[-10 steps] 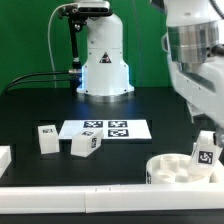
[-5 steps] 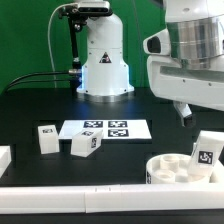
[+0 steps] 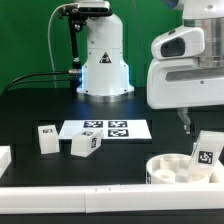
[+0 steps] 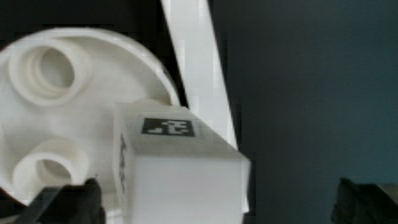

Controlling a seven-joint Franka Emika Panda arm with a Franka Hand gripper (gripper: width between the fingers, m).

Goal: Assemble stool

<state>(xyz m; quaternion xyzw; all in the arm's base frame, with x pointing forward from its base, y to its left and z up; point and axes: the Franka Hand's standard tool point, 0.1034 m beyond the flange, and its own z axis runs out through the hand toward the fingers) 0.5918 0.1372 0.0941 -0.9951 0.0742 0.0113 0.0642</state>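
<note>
The round white seat disc (image 3: 170,169) lies at the front of the exterior view's right, against the front rail. One white tagged leg (image 3: 207,152) stands upright in it. Two more tagged legs (image 3: 47,138) (image 3: 84,145) lie loose on the exterior view's left. My gripper (image 3: 187,120) hangs above the seat and the standing leg, clear of both. In the wrist view the gripper (image 4: 217,205) is open and empty. Its dark fingertips (image 4: 63,205) stand wide on either side of the leg (image 4: 178,165), which is below them on the seat disc (image 4: 63,110).
The marker board (image 3: 105,129) lies flat mid-table beside the loose legs. A long white rail (image 3: 90,203) runs along the front edge and shows in the wrist view (image 4: 199,60). The robot base (image 3: 105,60) stands at the back.
The gripper has turned well round above the leg standing in the seat and still hangs above it. The leg stays upright in the seat; the other parts have not moved.
</note>
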